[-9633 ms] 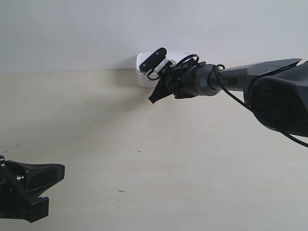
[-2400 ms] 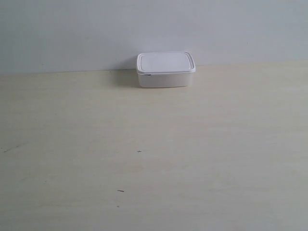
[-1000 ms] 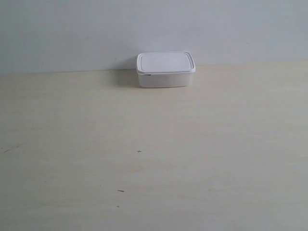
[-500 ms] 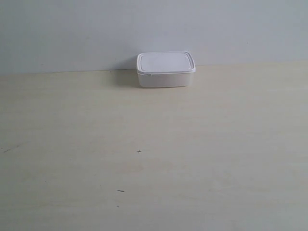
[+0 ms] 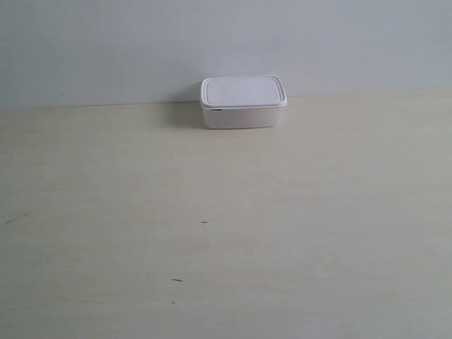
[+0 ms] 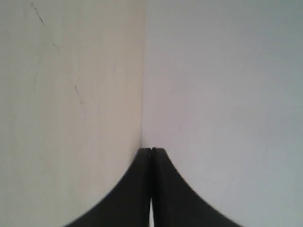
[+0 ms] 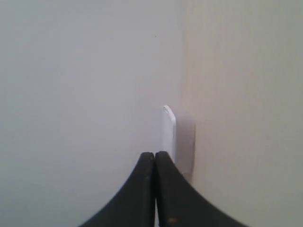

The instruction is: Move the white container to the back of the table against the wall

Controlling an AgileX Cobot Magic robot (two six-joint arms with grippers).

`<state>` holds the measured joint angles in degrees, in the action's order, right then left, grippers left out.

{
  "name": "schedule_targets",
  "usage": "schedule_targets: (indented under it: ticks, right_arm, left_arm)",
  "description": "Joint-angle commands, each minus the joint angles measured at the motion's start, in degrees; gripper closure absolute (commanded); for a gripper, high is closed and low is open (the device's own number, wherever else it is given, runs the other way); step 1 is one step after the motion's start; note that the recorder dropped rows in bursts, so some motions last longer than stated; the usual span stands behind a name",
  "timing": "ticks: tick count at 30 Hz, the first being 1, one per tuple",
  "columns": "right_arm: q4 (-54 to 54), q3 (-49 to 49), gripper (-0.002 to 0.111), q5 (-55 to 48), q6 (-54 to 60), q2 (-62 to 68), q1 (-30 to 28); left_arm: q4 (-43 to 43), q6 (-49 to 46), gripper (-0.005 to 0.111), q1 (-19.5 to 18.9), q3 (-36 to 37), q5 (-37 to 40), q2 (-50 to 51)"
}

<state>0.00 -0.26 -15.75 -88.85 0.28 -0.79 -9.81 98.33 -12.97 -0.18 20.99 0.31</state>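
We are finding the white container [image 5: 244, 102] sitting at the back of the worktop [image 5: 226, 233], close against the wall [image 5: 226, 42], so we are judging the move complete; the next step is calling only for the arms to keep clear. The left hand [image 6: 151, 150] and the right hand [image 7: 155, 153] are each showing jaws pressed together, gripping nothing and touching nothing.

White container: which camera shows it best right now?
The exterior view: the whole white container shows, lid and front, at the wall. The right wrist view catches it edge-on beyond the right gripper. The left wrist view misses it.
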Motion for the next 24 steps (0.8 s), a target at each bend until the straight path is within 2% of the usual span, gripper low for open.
schedule_targets:
  ticks: [1, 7, 12, 15, 20, 24]
  right_arm:
    - [-0.6, 0.3, 0.108, -0.1, 21.8, -0.3, -0.1]
    - [-0.6, 0.3, 0.108, -0.1, 44.6, -0.3, -0.1]
    - [-0.6, 0.3, 0.108, 0.0, 62.1, -0.3, -0.1]
    - [-0.6, 0.3, 0.108, 0.0, 70.2, -0.3, -0.1]
    - [-0.6, 0.3, 0.108, 0.0, 79.3, -0.3, -0.1]
    - [-0.6, 0.3, 0.108, 0.0, 80.4, -0.3, -0.1]
  left_arm:
    - [-0.3, -18.7, 0.107, 0.4, 0.2, 0.1, -0.3]
    - [-0.3, -55.1, 0.107, 0.4, 0.2, 0.1, -0.3]
    - [-0.3, -76.3, 0.107, 0.4, 0.2, 0.1, -0.3]
    - [-0.3, -82.9, 0.107, 0.4, 0.2, -0.1, -0.3]
    - [-0.3, -83.1, 0.107, 0.4, 0.2, -0.1, -0.3]
    - [-0.3, -83.1, 0.107, 0.4, 0.2, -0.1, -0.3]
